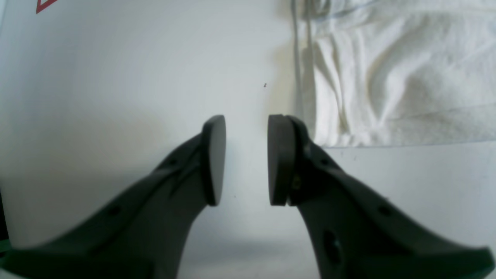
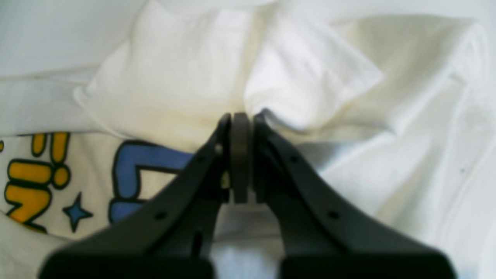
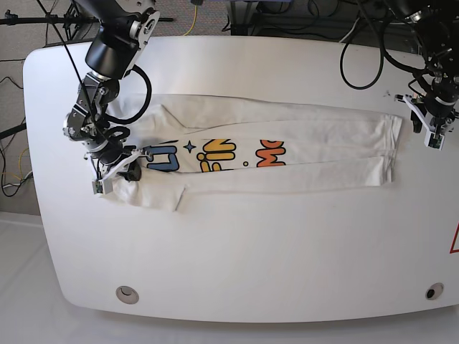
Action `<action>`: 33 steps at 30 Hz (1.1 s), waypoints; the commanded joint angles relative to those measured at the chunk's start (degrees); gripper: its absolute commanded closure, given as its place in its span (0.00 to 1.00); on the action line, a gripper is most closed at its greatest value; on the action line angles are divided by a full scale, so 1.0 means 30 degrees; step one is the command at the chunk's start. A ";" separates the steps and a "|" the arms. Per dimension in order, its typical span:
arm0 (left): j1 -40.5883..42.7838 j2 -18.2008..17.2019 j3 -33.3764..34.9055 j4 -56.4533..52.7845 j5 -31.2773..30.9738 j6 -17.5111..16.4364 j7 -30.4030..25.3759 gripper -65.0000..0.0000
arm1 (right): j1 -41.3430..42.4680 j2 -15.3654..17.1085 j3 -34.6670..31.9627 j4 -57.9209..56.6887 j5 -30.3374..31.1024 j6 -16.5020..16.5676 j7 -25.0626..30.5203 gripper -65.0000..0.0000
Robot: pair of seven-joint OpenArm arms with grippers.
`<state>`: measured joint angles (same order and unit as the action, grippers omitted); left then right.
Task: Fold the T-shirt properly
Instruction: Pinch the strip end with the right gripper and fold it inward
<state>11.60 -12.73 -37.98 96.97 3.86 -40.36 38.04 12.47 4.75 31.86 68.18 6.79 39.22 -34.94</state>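
Note:
The white T-shirt (image 3: 287,129) lies stretched left to right across the table, with both long sides folded in and its blue, yellow and orange lettering (image 3: 215,154) facing up. At its left end my right gripper (image 3: 116,170) is down on the cloth. In the right wrist view that gripper (image 2: 241,116) is shut, and a fold of the T-shirt (image 2: 174,77) puckers at its tips. My left gripper (image 3: 430,123) hovers just past the shirt's right end. Its jaws (image 1: 248,118) stand a little apart over bare table, with the T-shirt's edge (image 1: 407,77) beside them.
The white table (image 3: 251,251) has rounded corners and two small round fittings (image 3: 128,292) near its front edge. A red triangle mark (image 3: 455,240) sits at its right edge. Cables (image 3: 358,43) hang over the back.

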 commanded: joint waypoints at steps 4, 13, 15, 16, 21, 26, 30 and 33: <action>-0.0158 -0.0313 -0.0074 0.0337 -0.0187 0.0120 -0.0329 0.73 | -0.0625 0.0159 0.0004 0.2371 0.0448 0.0157 0.0291 1.00; -0.0217 -0.0313 -0.0015 0.0307 -0.0187 0.0120 -0.0329 0.73 | -0.1651 -0.0310 0.0004 0.5624 0.0448 0.0186 -0.1907 1.00; -0.0246 -0.0313 -0.0015 0.0307 -0.0187 0.0120 -0.0329 0.73 | -0.1944 -0.0339 0.0004 0.6298 0.0448 0.0186 -0.2229 1.00; -0.0246 -0.0313 -0.0015 0.0307 -0.0216 0.0120 -0.0329 0.73 | -0.2032 -0.0339 0.0004 0.6562 0.0448 0.0186 -0.2317 1.00; -0.0246 -0.0313 0.0014 0.0307 -0.0216 0.0120 -0.0329 0.73 | -0.2911 -0.0544 -0.0348 0.7968 0.0478 0.0186 -0.2669 1.00; -0.0246 -0.0313 0.0014 0.0307 -0.0216 0.0120 -0.0329 0.73 | -0.3878 -0.0632 -0.0934 0.9346 0.0478 0.0186 -0.2669 1.00; -0.0246 -0.0313 0.0014 0.0307 -0.0216 0.0120 -0.0329 0.73 | -0.4669 -0.0632 -0.1491 1.0401 0.0478 0.0186 -0.2669 1.00; -0.0246 -0.0284 0.0014 0.0307 -0.0216 0.0120 -0.0329 0.73 | -0.5226 -0.0632 -0.1637 1.1104 0.0478 0.0186 -0.2669 1.00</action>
<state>11.40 -12.73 -37.76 96.97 3.86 -40.36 38.09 -2.76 2.37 26.89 98.89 7.55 39.46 -44.16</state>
